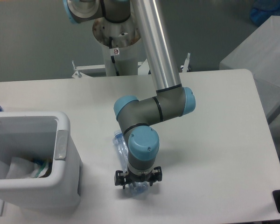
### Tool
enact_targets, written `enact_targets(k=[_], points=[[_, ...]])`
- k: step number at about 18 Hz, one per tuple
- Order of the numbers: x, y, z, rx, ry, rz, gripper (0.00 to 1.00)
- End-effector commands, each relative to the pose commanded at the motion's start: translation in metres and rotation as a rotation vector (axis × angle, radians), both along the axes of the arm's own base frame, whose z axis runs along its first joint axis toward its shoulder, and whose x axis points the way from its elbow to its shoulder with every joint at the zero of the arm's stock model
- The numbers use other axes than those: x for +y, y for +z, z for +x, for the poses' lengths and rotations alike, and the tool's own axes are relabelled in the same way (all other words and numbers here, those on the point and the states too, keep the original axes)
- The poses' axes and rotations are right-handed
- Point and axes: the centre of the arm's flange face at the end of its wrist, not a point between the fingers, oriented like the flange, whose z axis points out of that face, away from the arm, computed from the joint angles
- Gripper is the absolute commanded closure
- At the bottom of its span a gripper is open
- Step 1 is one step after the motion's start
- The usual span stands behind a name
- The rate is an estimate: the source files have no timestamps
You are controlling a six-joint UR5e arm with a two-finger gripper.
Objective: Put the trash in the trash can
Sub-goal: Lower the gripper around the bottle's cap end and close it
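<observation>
Lying flat on the white surface [214, 140], the crushed bottle [122, 151] is under the arm, just right of the trash can [60, 184]. The tool [137, 182] is down low over the bottle's near end, with its black fingers on each side, likely so it can pinch that end. The tips are in view and the tool is open, so it is not squeezing the bottle, only around it. The bottle looks like it is resting on the surface, not lifted. Inside the trash can, a crumpled wrapper [37, 169] with a green bit lies at the bottom, so that piece seems done. The bottle is the piece left to move.
</observation>
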Motion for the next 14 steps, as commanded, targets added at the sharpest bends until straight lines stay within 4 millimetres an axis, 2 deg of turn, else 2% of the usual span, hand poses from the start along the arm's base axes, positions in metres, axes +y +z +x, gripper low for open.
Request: enact_targets(k=[1, 4, 7, 14], points=[[0.0003, 0.0017, -0.0003, 0.002, 0.000, 0.002, 0.18], [0.0010, 0.0062, -0.0007, 0.005, 0.000, 0.008, 0.23], [0.0000, 0.0054, 0.0002, 0.004, 0.000, 0.007, 0.35], [0.0002, 0.0091, 0.0001, 0.007, 0.000, 0.010, 0.38]])
